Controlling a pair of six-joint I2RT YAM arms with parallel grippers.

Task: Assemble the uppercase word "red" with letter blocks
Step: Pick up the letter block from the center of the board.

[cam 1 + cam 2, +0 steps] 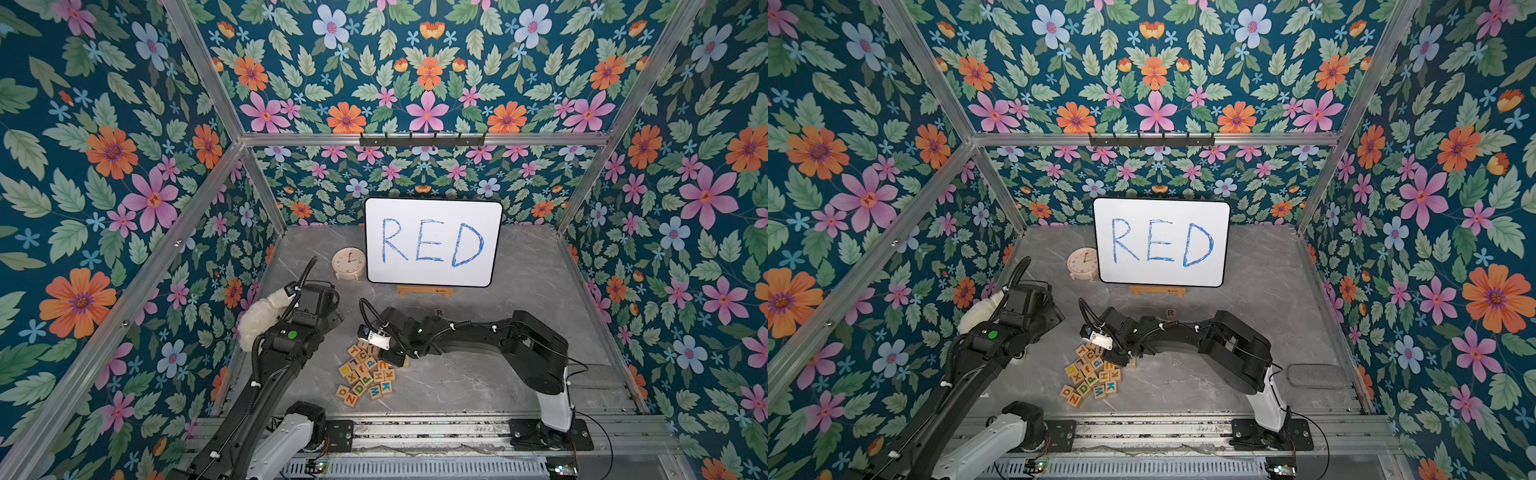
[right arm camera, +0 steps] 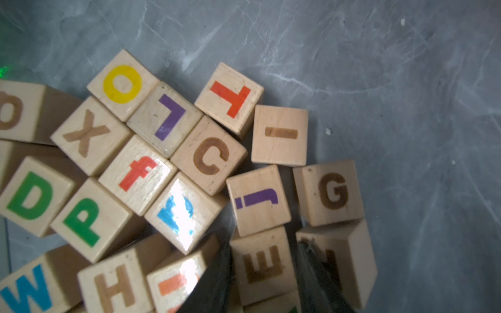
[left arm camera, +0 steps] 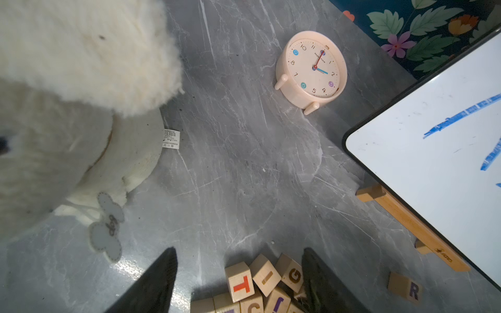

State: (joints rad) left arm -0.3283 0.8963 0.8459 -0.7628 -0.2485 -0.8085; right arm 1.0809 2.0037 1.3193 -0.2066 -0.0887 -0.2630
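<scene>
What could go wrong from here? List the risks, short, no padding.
1. The right gripper is open around the E block while it sits packed against the j block and a tilted block; lifting may drag or topple them.
2. The left gripper hangs open near the edge of the same pile; the arms could bump.
3. The R block stands alone by the whiteboard stand; setting E beside it could nudge it askew.
</scene>
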